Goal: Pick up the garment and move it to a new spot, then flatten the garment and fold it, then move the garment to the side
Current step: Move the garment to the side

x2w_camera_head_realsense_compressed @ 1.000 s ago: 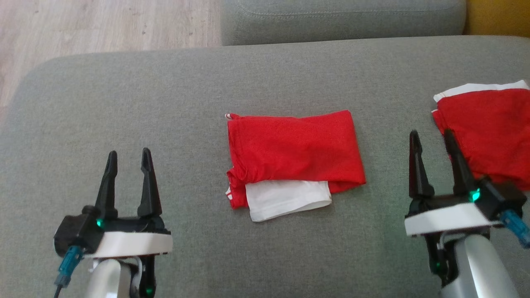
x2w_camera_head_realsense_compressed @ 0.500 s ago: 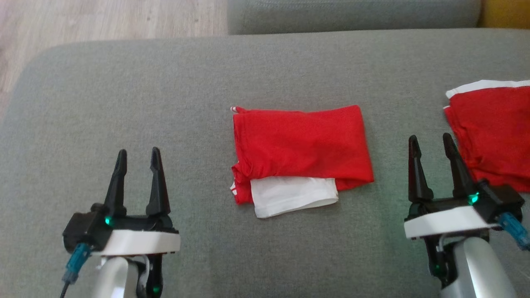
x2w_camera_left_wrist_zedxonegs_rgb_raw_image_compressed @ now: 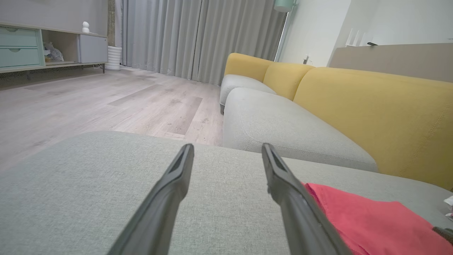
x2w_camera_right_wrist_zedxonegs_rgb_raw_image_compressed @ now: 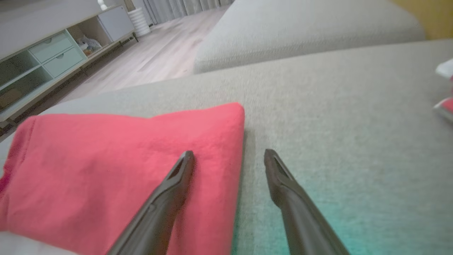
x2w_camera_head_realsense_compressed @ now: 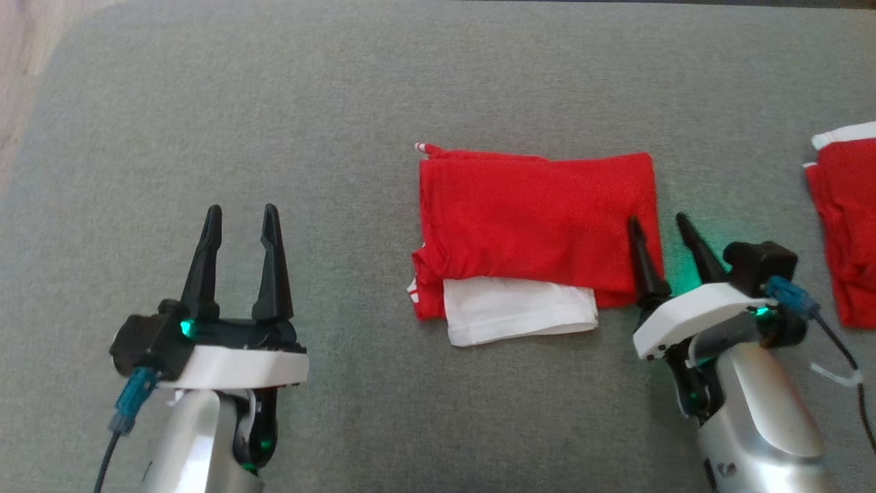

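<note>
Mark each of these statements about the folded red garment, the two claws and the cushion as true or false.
1. The folded red garment lies on the grey cushion. True.
2. The right claw is shut on the garment. False: it is open, one finger over the garment's right edge, the other over bare cushion.
3. The left claw is open and holds nothing. True.
4. A white layer shows along the garment's far edge. False: it shows along the near edge.
5. A second red garment lies to the robot's left. False: it lies at the far right.
</note>
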